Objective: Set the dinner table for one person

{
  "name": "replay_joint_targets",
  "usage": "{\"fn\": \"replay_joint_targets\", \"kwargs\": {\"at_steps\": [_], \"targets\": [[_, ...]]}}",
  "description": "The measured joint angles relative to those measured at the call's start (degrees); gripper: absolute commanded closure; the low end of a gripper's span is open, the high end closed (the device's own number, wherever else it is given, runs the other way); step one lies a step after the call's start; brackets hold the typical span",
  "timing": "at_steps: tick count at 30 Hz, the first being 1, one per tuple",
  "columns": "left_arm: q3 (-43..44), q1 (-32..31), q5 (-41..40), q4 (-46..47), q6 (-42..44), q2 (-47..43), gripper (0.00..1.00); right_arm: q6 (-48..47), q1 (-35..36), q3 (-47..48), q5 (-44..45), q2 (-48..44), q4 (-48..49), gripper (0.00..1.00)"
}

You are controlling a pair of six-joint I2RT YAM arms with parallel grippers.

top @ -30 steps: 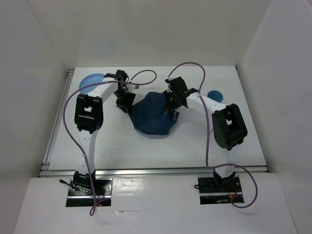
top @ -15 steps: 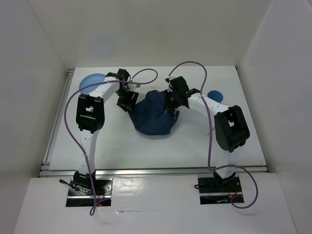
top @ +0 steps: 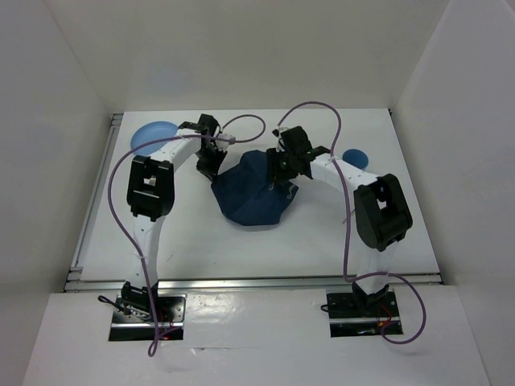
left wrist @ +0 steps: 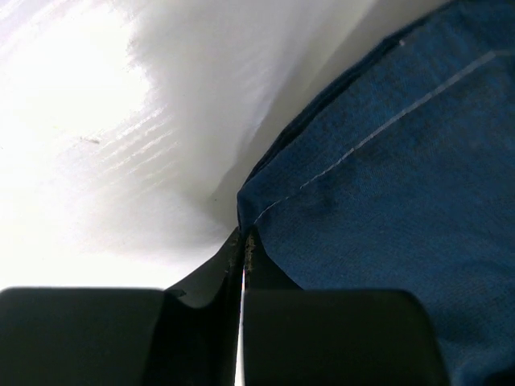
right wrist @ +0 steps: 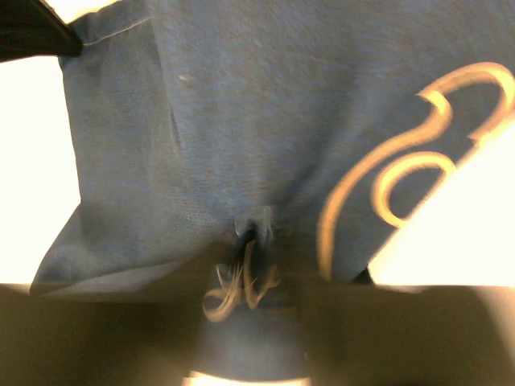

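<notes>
A crumpled navy cloth placemat (top: 253, 197) with a gold print (right wrist: 402, 169) lies mid-way across the white dinner table (top: 322, 233). My left gripper (top: 211, 165) is at the cloth's far-left corner. In the left wrist view the left gripper (left wrist: 243, 237) has its jaws pressed together on the stitched corner of the placemat (left wrist: 386, 185). My right gripper (top: 278, 173) hangs over the cloth's far-right part. In the blurred right wrist view the right gripper (right wrist: 256, 277) has its fingers apart, and a raised tuft of the placemat (right wrist: 241, 121) stands between them.
A light blue plate (top: 151, 133) sits at the far left corner, behind my left arm. A small blue bowl (top: 355, 156) sits to the right of my right arm. Metal rails (top: 241, 281) run along the near and left edges. White walls enclose the table.
My left gripper went from open to shut on the cloth's corner. My right gripper went from shut to open. The cloth's left edge has drawn in slightly.
</notes>
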Motion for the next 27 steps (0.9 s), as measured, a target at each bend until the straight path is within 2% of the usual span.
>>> {"fn": "replay_joint_targets", "kwargs": {"at_steps": [1, 3, 7, 8, 11, 14, 16, 22, 27], "targets": [[-0.8, 0.0, 0.0, 0.5, 0.0, -0.6, 1.0, 0.0, 0.0, 0.0, 0.2, 0.0, 0.0, 0.2], [-3.0, 0.1, -0.1, 1.1, 0.0, -1.9, 1.0, 0.4, 0.0, 0.2, 0.9, 0.0, -0.4, 0.13], [-10.6, 0.0, -2.1, 1.8, 0.0, -6.8, 1.0, 3.0, 0.0, 0.2, 3.7, -0.9, -2.3, 0.14], [-12.3, 0.0, -2.4, 1.7, 0.0, -8.0, 1.0, 4.3, 0.0, 0.3, 4.5, -1.4, -3.3, 0.19], [-16.1, 0.0, -2.8, 0.9, 0.0, -11.3, 1.0, 8.4, 0.0, 0.4, 7.9, -2.3, -6.5, 0.2], [-17.1, 0.0, -2.8, 0.7, 0.0, -13.2, 1.0, 11.1, -0.2, 0.4, 10.3, -2.3, -8.4, 0.21], [-17.1, 0.0, -2.8, 0.7, 0.0, -13.7, 1.0, 12.1, -0.4, 0.7, 10.5, -2.2, -9.3, 0.16], [-17.2, 0.0, -3.2, 0.8, 0.0, -14.0, 1.0, 13.3, -1.0, 8.7, 9.4, 1.7, -10.1, 0.16], [-17.8, 0.0, -3.5, 2.1, 0.0, -14.1, 1.0, 13.4, -1.0, 11.0, 7.5, 5.5, -9.2, 0.2]]}}
